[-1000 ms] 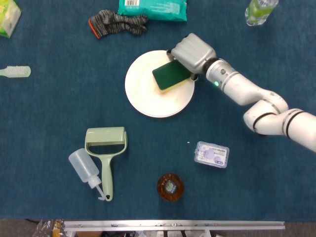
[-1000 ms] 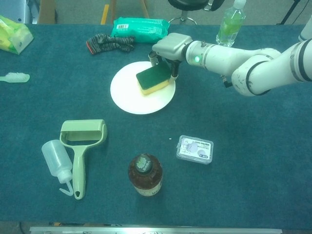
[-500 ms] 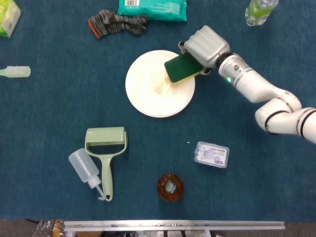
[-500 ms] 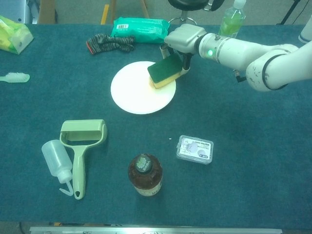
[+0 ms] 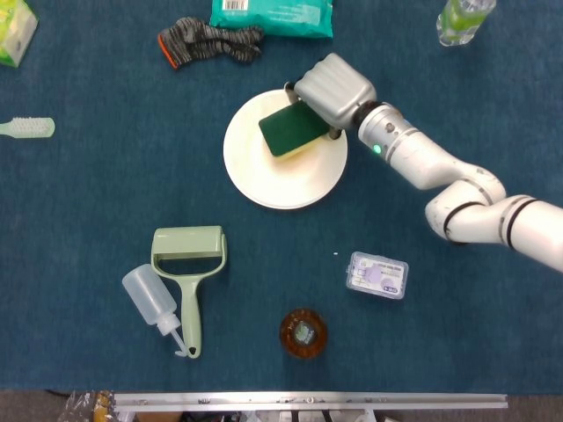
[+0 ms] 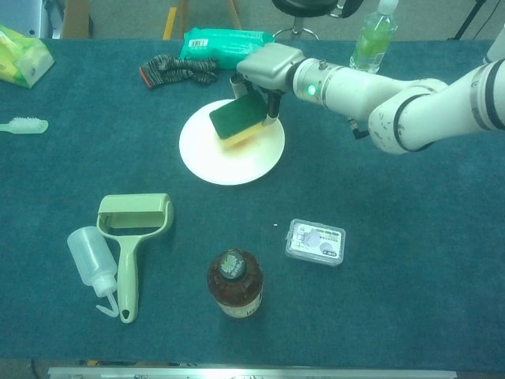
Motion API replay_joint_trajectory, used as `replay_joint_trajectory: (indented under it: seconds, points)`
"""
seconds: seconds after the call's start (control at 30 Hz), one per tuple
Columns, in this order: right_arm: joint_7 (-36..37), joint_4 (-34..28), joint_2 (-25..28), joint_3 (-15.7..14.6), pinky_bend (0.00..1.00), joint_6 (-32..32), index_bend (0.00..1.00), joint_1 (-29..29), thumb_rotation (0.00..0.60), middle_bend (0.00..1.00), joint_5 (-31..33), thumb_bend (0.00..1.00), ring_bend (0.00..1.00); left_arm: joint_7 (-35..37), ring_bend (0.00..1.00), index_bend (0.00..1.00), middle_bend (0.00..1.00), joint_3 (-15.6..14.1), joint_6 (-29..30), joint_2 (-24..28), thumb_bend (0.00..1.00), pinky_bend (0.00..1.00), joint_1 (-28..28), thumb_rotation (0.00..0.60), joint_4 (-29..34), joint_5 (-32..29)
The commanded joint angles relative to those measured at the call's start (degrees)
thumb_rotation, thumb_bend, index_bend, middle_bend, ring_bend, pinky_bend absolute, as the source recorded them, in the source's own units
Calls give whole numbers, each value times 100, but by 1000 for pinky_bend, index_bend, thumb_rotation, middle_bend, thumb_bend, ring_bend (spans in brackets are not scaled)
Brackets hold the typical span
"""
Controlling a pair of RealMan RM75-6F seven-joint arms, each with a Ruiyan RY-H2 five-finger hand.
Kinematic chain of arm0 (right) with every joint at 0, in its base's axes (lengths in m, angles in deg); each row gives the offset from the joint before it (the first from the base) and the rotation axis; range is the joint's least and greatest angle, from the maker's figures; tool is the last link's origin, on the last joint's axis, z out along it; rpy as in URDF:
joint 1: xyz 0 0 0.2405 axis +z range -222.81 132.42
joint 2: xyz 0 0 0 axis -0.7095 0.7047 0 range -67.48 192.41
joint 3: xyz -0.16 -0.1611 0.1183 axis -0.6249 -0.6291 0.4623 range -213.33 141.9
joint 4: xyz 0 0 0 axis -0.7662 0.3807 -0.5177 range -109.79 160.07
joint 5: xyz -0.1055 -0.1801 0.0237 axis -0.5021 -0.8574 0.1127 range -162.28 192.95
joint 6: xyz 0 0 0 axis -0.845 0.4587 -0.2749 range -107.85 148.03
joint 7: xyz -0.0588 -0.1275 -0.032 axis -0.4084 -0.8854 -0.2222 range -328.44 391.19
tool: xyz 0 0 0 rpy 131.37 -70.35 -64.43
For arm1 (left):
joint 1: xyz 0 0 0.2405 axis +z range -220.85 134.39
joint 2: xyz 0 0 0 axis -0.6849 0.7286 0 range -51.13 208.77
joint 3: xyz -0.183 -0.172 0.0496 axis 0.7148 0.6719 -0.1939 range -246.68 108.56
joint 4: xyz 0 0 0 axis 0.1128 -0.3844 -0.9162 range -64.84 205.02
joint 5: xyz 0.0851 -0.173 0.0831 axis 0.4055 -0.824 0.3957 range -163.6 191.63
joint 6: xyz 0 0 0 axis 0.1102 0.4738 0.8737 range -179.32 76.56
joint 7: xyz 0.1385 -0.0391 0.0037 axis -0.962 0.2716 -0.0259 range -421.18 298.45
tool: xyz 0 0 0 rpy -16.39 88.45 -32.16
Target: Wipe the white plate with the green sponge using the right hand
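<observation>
A round white plate (image 5: 273,176) (image 6: 213,158) lies on the blue cloth near the table's middle. On its upper part sits the green sponge (image 5: 286,131) (image 6: 234,118), dark green on top with a yellow underside. My right hand (image 5: 332,88) (image 6: 264,67) grips the sponge from the far right side and presses it onto the plate. The white right arm runs off to the right edge. My left hand shows in neither view.
A striped glove (image 5: 209,40) and a teal wipes pack (image 5: 273,14) lie behind the plate. A green bottle (image 5: 462,18) stands far right. A lint roller (image 5: 187,264), squeeze bottle (image 5: 151,299), brown jar (image 5: 303,332) and small clear box (image 5: 377,275) lie in front. A brush (image 5: 26,128) lies far left.
The right hand swung the sponge out to the plate's right rim and has now slid it back left, further onto the plate's upper middle.
</observation>
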Motion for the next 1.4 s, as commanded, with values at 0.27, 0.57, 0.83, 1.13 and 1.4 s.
replay_joint_trajectory:
  seconds: [0.27, 0.57, 0.83, 1.13, 1.4]
  points:
    - [286, 208, -68, -152, 384, -62, 394, -12, 600, 522, -226, 112, 466, 66, 298, 420, 338, 13, -7, -5, 357, 455, 5, 600, -45, 4]
    - [212, 94, 59, -266, 384, -84, 394, -148, 600, 522, -194, 112, 466, -6, 297, 420, 338, 20, -14, 15, 358, 455, -17, 600, 38, 18]
    - [34, 23, 236, -293, 384, -19, 394, -281, 600, 522, -71, 112, 466, -22, 297, 420, 338, 46, 30, 76, 358, 455, -6, 600, 106, 8]
    - [-256, -376, 506, -182, 384, 241, 394, -400, 600, 522, 149, 112, 466, -7, 298, 420, 338, 53, 16, 80, 358, 455, -2, 600, 117, -13]
    - [-393, -512, 482, -18, 384, 236, 394, -248, 600, 522, 308, 112, 466, -18, 298, 420, 338, 40, 3, 49, 357, 455, -28, 600, 112, 26]
